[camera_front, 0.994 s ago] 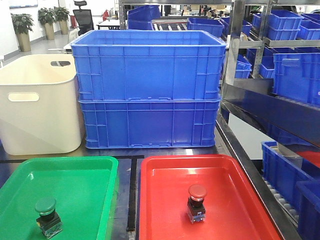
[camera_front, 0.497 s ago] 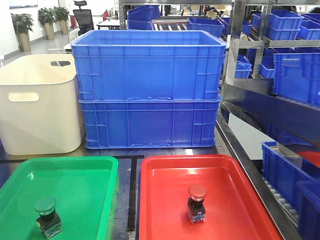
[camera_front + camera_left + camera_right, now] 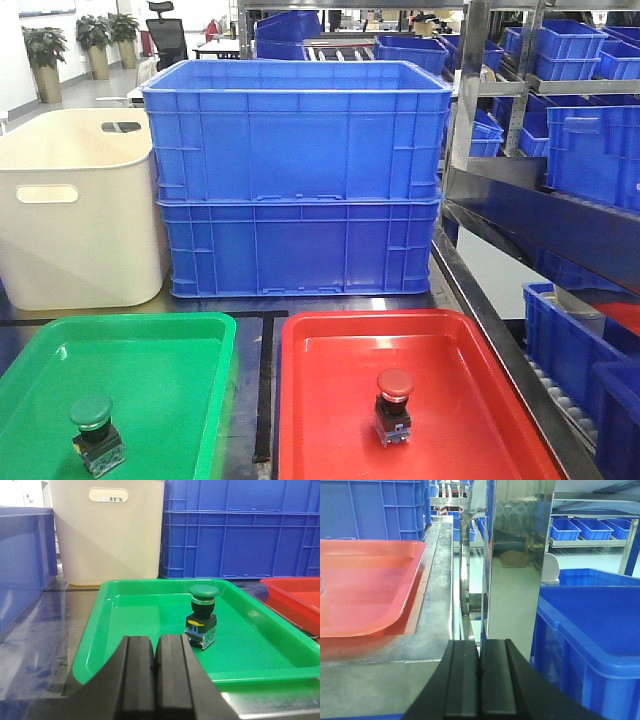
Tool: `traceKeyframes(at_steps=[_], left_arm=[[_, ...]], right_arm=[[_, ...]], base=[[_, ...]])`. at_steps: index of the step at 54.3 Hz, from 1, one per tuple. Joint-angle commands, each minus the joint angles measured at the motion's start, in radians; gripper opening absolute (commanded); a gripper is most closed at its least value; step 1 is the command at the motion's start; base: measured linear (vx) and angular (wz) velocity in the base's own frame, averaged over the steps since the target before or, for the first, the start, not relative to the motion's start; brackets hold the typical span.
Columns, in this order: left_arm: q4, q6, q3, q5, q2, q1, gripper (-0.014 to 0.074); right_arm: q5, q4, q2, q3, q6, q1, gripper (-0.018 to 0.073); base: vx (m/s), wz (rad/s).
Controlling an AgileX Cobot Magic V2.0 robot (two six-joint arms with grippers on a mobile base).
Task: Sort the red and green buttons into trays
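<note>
From where I sit the sorting looks done: the green button point(image 3: 96, 432) stands upright in the green tray point(image 3: 170, 350) and the red button point(image 3: 393, 405) stands upright in the red tray point(image 3: 340, 345), each clear of its tray's walls. The left gripper point(image 3: 155, 670) has its jaws pressed together with nothing between them, parked just short of the green tray's near rim; the right gripper point(image 3: 480, 680) is likewise closed and empty, off to the side of the red tray, facing a steel upright point(image 3: 517, 555) with a blue crate point(image 3: 592, 625) to its right. What worries me is any further arm motion: the left claw sits low and close to the tray lip, so a forward nudge could shove the tray or tip the top-heavy button (those mushroom caps sit on narrow bodies). The right arm, I judge, risks clipping the steel post if it swings carelessly. The front view shows both buttons and both trays together but neither claw; the left wrist view gives me the green button's yellow-marked switch body up close; the right wrist view shows only a corner of the red tray, and just a sliver of the red button at its left edge.
</note>
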Motion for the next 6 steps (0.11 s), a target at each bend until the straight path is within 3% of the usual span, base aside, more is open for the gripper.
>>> traceKeyframes(at_steps=[1, 6], left_arm=[[-0.008, -0.001, -0.022, -0.077, -0.015, -0.001, -0.0006], [-0.008, -0.001, -0.022, -0.077, -0.015, -0.001, -0.0006]], right_arm=[[-0.077, -0.005, -0.009, 0.012, -0.009, -0.004, -0.0013], [-0.077, -0.005, -0.009, 0.012, -0.009, -0.004, -0.0013]], base=[[0.00, 0.00], [0.00, 0.00]])
